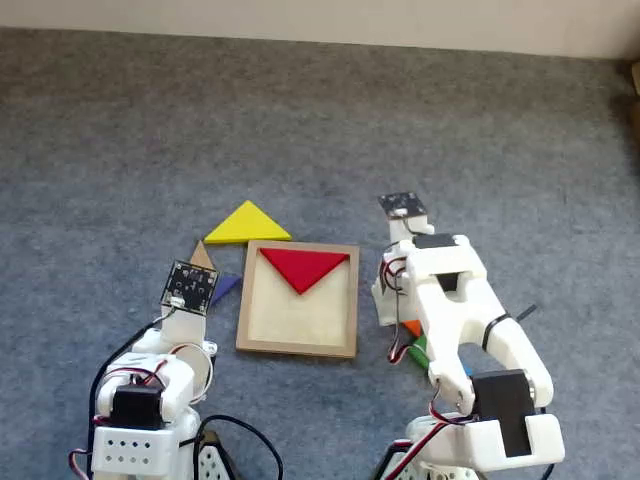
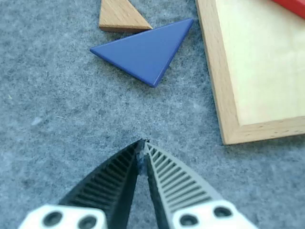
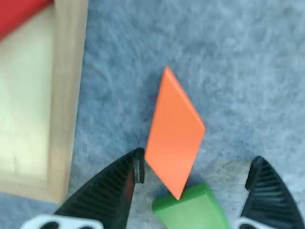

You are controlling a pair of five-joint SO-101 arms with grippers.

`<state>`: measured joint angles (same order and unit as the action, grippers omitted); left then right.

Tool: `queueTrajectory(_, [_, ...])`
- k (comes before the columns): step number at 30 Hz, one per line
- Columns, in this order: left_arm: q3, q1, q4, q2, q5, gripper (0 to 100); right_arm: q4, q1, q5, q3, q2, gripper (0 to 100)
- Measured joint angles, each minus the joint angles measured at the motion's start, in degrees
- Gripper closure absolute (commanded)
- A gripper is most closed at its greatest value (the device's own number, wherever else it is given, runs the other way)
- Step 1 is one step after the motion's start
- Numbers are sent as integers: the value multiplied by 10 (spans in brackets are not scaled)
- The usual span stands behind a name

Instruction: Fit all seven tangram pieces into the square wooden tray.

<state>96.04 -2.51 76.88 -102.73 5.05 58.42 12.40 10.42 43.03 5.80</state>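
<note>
The square wooden tray (image 1: 296, 348) lies between the two arms and holds a red triangle (image 1: 303, 266) against its far edge. A yellow triangle (image 1: 247, 224) lies just beyond the tray. A small wooden triangle (image 2: 121, 16) and a blue triangle (image 2: 145, 52) rest on the carpet at the tray's left side. My left gripper (image 2: 143, 143) is shut and empty, short of the blue triangle. On the tray's right, my right gripper (image 3: 198, 164) stands open over an orange parallelogram (image 3: 175, 133), whose near end lies between the fingers. A green piece (image 3: 190, 210) touches that end.
Everything sits on grey carpet. The tray rim (image 3: 66, 95) runs close beside the right gripper's finger. A small blue piece (image 1: 467, 370) peeks out under the right arm. Open carpet stretches beyond the tray toward the far wall.
</note>
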Motion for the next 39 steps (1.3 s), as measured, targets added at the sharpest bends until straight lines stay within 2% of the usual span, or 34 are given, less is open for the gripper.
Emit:
queueTrajectory(9, [0, 0, 0, 0, 0, 995, 4, -32, 118, 36, 12, 677])
queueTrajectory(21, [0, 0, 0, 0, 0, 995, 36, -34, 132, 47, 16, 677])
queueTrajectory(33, [0, 0, 0, 0, 0, 995, 40, -84, 245, 79, 26, 677])
queueTrajectory(39, [0, 0, 0, 0, 0, 995, 75, -87, 258, 79, 26, 675])
